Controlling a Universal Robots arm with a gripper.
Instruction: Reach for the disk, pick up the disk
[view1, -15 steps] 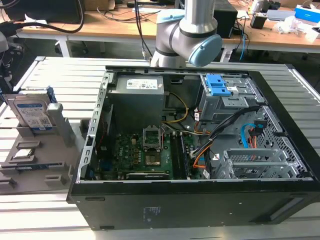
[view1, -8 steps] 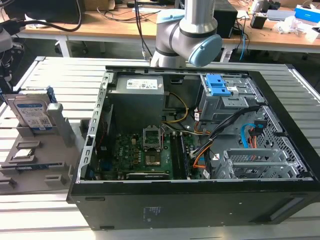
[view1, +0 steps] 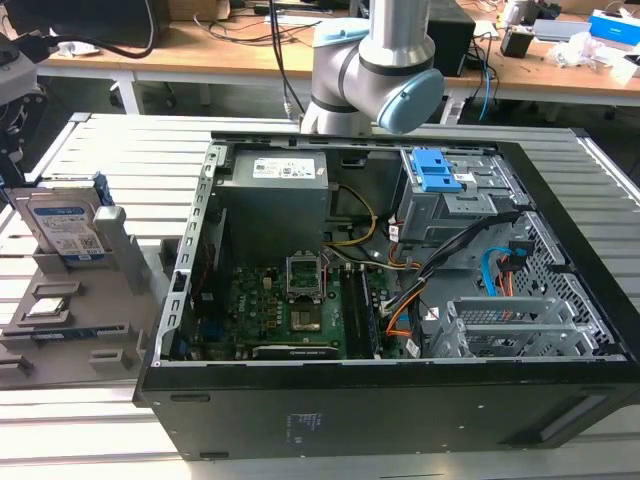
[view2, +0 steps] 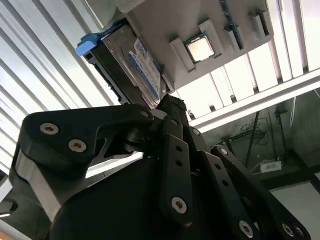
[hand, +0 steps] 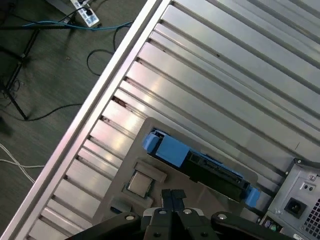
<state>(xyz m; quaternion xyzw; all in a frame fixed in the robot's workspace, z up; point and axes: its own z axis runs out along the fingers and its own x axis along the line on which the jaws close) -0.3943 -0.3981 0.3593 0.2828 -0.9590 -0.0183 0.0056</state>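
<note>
**Hand closed and empty, close to the disk in its holder**

At the exterior view's left, the disk (view1: 65, 225) stands on edge in a grey holder (view1: 100, 320). Its white-and-blue label faces the camera and a blue rail runs along its top. Lower on the same holder, a small square chip (view1: 47, 307) lies flat in a recess. The holder rests on a slatted metal tabletop (view1: 130, 150).

In the middle of the frame, an open black computer case (view1: 350, 395) lies on its side. A grey power supply (view1: 275, 185) sits at its upper left and a green motherboard (view1: 290, 310) lies below that. The arm (view1: 385, 60) rises behind the case at the top centre of the frame. Blue latches (view1: 435, 170) sit on the drive bay toward the exterior view's right, among orange and blue cables.

In the second wrist view, the hand (view2: 169, 104) points at the disk (view2: 135, 60), and its black tip is just beside the drive's labelled face. The chip (view2: 200, 48) lies in its recess close by.

In the first wrist view, the hand (hand: 173, 196) has its two fingers pressed together with nothing between them. The disk (hand: 195, 161) is seen edge-on here, a dark body with blue rail ends. It is near the fingertips but apart from them, with a strip of bare holder (hand: 132, 155) between. The chip (hand: 140, 184) sits just beside the hand
</note>
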